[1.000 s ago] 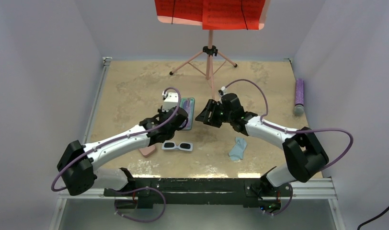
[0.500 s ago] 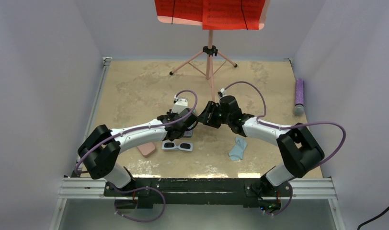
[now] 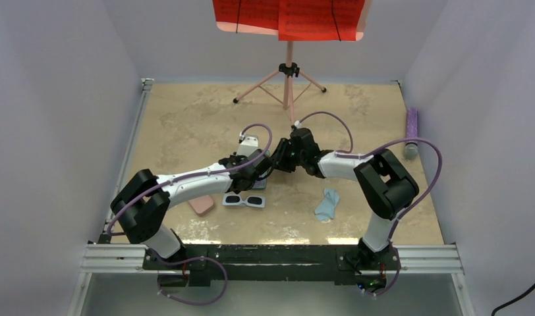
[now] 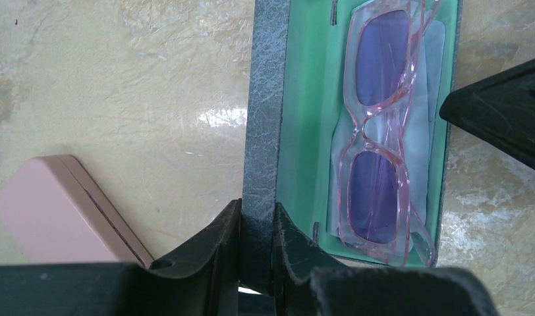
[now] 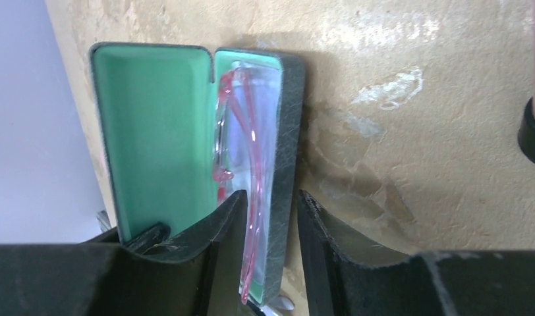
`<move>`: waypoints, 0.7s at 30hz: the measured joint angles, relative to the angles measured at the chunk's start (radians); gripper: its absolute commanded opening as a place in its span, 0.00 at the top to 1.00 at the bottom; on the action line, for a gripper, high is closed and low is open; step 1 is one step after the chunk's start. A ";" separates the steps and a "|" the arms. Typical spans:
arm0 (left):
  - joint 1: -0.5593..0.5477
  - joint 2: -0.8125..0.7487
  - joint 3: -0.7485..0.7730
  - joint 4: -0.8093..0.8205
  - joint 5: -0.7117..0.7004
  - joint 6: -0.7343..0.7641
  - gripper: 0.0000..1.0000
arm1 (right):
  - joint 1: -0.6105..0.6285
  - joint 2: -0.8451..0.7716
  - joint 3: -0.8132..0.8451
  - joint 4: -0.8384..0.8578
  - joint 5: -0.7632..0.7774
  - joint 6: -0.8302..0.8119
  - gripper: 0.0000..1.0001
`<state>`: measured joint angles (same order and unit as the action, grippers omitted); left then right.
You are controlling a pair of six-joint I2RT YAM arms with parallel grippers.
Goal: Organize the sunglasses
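Left pincer (image 4: 257,243): closed on the grey edge of the open case (image 4: 265,99), mid-surface (image 3: 186,118). Pink sunglasses (image 4: 377,131): folded, lying flat in the case's green tray. Right pincer (image 5: 270,210): fingers straddle the tray half and the pink frame; cannot tell whether they press on it. White sunglasses (image 3: 244,201): on the surface just nearer than the case, apart from both pincers. Pink case (image 4: 54,204) closed, to their left; blue cloth (image 3: 328,204) to the right.

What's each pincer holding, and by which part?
Left pincer clamps the case lid by its long edge. Right pincer straddles the base wall and glasses, jaws apart, gripping nothing.
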<state>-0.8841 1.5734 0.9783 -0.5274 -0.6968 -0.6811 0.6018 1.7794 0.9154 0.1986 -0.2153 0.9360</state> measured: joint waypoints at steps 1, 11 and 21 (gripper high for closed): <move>0.000 0.003 0.000 -0.002 0.002 -0.007 1.00 | 0.000 0.007 0.003 0.000 0.005 0.003 0.63; 0.000 0.003 0.002 0.000 0.024 -0.024 0.82 | 0.000 0.073 0.030 -0.008 0.015 0.018 0.75; 0.001 -0.092 0.001 0.053 0.154 -0.004 0.00 | 0.000 0.098 0.035 -0.003 0.015 0.036 0.79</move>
<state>-0.8833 1.4815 0.9791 -0.4744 -0.5430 -0.6853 0.6018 1.8778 0.9501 0.1955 -0.2001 0.9718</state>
